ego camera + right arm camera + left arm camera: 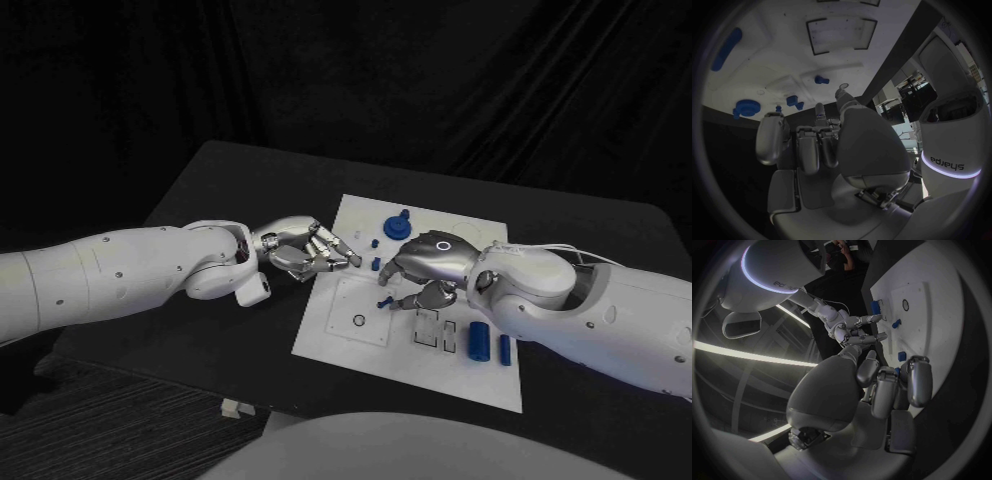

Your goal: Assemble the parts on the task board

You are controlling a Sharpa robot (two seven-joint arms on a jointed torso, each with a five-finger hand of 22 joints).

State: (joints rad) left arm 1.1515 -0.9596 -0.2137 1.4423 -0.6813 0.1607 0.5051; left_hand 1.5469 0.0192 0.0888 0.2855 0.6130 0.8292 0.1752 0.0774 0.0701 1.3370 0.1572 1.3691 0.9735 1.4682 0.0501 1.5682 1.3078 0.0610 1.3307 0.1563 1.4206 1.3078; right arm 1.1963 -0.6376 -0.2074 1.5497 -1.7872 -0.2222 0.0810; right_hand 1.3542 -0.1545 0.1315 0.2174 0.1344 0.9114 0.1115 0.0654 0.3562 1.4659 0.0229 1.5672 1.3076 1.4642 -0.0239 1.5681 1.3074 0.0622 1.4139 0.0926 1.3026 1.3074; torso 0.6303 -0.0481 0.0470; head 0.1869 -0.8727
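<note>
Task board (335,335), a white plate, carries small blue parts (401,222).

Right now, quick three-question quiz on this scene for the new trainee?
1. True or false: the two long blue plastic bars lie at the far-left corner of the white rectangular task board.
2. The round blue toothed piece sits: A) at the board's far end; B) on the black table, off the board; C) touching the long bars.
3. What colour is the small ring on the board's near-left part?
Key: 1 false, they lie near-right; 2 A; 3 black.
</note>
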